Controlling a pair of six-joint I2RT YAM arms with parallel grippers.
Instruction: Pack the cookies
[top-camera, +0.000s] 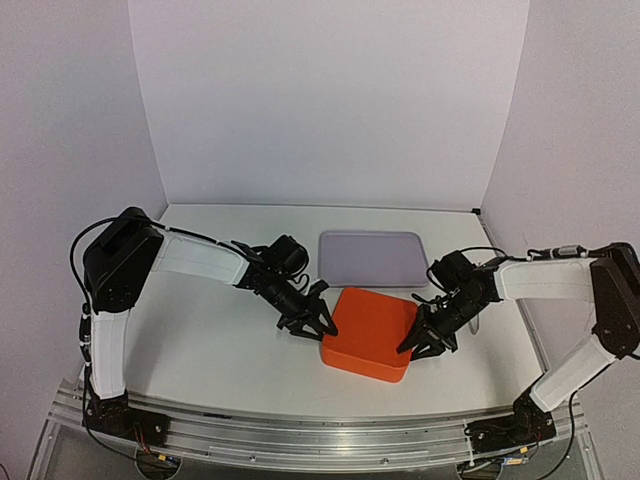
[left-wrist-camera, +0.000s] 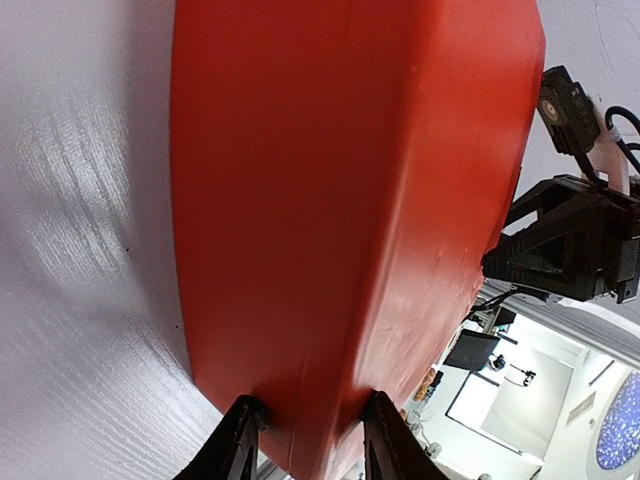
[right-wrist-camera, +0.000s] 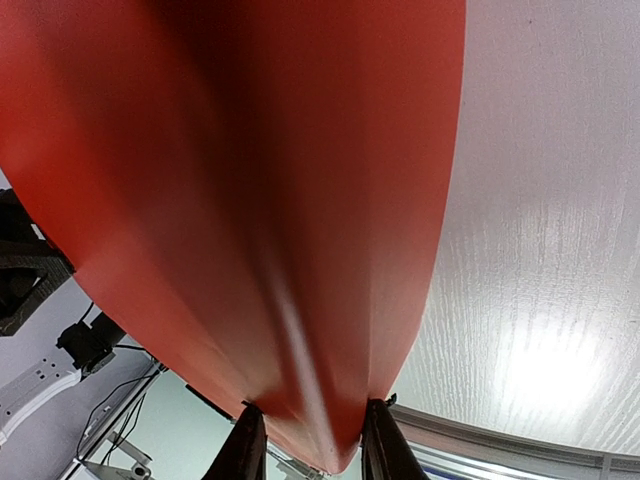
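An orange-red box (top-camera: 370, 330) sits closed side up in the middle of the table and fills both wrist views (left-wrist-camera: 330, 200) (right-wrist-camera: 250, 180). My left gripper (top-camera: 318, 328) (left-wrist-camera: 310, 440) is shut on the box's left edge, one finger on each side of it. My right gripper (top-camera: 415, 345) (right-wrist-camera: 305, 440) is shut on its right edge in the same way. I cannot tell whether the box rests on the table or is lifted just off it. No cookies show in any view; they are hidden or out of view.
A flat pale lavender tray (top-camera: 372, 258) lies just behind the box. White walls close in the table at the back and sides. A metal rail (top-camera: 300, 430) runs along the near edge.
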